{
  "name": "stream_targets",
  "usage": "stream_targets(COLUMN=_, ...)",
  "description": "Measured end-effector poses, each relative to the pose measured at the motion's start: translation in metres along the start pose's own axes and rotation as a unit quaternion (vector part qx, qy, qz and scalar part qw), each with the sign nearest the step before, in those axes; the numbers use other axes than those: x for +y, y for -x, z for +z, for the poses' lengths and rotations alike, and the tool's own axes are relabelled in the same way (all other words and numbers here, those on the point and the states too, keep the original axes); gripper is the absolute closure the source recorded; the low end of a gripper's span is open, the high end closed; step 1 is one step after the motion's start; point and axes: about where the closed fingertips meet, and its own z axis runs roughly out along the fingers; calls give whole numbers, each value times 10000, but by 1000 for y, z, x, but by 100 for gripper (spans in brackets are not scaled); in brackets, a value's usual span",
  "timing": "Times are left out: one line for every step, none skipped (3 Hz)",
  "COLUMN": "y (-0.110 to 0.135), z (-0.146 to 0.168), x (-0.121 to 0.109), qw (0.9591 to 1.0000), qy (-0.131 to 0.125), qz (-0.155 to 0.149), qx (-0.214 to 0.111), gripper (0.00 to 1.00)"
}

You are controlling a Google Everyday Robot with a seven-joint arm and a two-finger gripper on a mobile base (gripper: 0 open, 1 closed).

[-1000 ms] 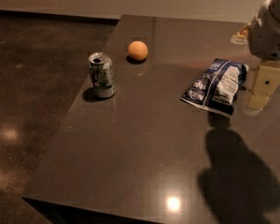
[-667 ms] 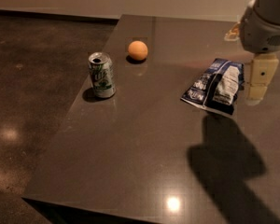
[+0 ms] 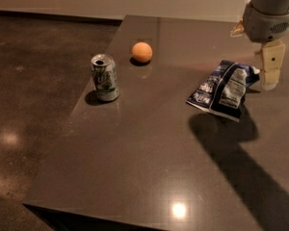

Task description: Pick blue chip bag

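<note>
Just left of my gripper (image 3: 270,80), which is fully open, lies the crinkled dark-blue foil chip bag (image 3: 222,88); I should centre over it before descending.

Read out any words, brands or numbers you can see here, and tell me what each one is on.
Blue chip bag: white lettering, too blurred to read.
Soda can: green markings, unreadable.
Orange: no text.
Gripper, hanging just right of the bag: no text visible.
</note>
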Motion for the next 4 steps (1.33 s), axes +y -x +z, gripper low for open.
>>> stream_targets(y=-10, z=24, x=-15, qw=9999, qy=119, qz=-102, qx=-34, gripper=0)
stream_targets(y=-14, z=50, x=-16, qw=9993, qy=314, qz=-126, qx=-151, gripper=0)
stream_targets(y=-13, z=70, x=-12, qw=9983, qy=518, qz=-122, qx=-250, gripper=0)
stream_targets(y=-1, z=80, x=-4, qw=9964, qy=688, qz=-110, qx=-480, gripper=20)
